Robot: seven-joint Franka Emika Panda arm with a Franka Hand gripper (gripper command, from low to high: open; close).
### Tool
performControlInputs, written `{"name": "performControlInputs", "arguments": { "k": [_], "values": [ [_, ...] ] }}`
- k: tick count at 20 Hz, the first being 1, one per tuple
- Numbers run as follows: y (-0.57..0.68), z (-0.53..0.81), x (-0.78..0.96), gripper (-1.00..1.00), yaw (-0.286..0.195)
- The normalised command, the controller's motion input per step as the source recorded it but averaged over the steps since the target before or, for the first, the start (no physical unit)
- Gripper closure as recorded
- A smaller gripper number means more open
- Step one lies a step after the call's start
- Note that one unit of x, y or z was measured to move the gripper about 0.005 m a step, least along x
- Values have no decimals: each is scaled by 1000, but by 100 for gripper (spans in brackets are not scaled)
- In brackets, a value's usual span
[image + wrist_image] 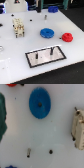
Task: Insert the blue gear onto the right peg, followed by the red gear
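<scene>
1. On the white tabletop [30, 45] in the exterior view, the blue gear [47, 33] lies flat near the middle, with the red gear [67, 36] just beside it toward the exterior view's right. Nearer the camera sits a grey plate with a black rim [45, 56], the right peg [52, 50] standing upright on it. A beige block [18, 27] stands apart. The end effector cannot be made out.
2. Seen from the wrist view, the blue gear [39, 103] lies flat, with the beige block [77, 128] well apart from it. Only one finger of the end effector is in frame, so its state cannot be told.
</scene>
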Motion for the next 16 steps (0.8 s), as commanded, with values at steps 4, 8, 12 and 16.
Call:
{"name": "performControlInputs", "arguments": {
  "k": [4,8,12,16],
  "values": [
    [278,-501,-312,-100,0],
    [206,-559,-236,-100,0],
    [81,-553,-214,-100,0],
    [16,-536,-209,-100,0]
  ]
}}
